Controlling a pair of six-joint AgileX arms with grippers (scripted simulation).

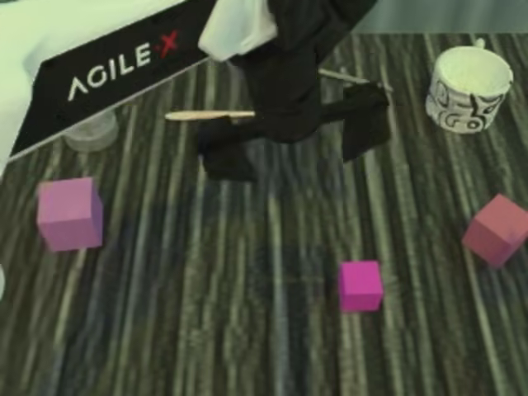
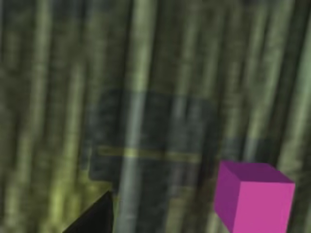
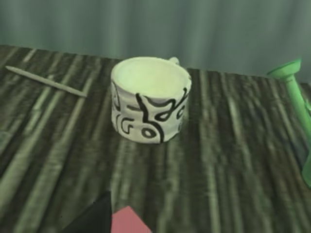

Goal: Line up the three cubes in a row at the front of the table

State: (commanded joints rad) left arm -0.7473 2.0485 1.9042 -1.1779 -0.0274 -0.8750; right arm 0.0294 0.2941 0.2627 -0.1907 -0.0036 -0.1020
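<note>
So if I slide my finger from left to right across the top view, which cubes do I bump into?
Large lilac-pink cube → small magenta cube → dusty rose cube, all apart on the striped table.

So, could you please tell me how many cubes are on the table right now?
3. The lilac-pink cube sits at the table's left, the magenta cube near the front centre, and the rose-pink cube at the right edge. None appears hidden.
</note>
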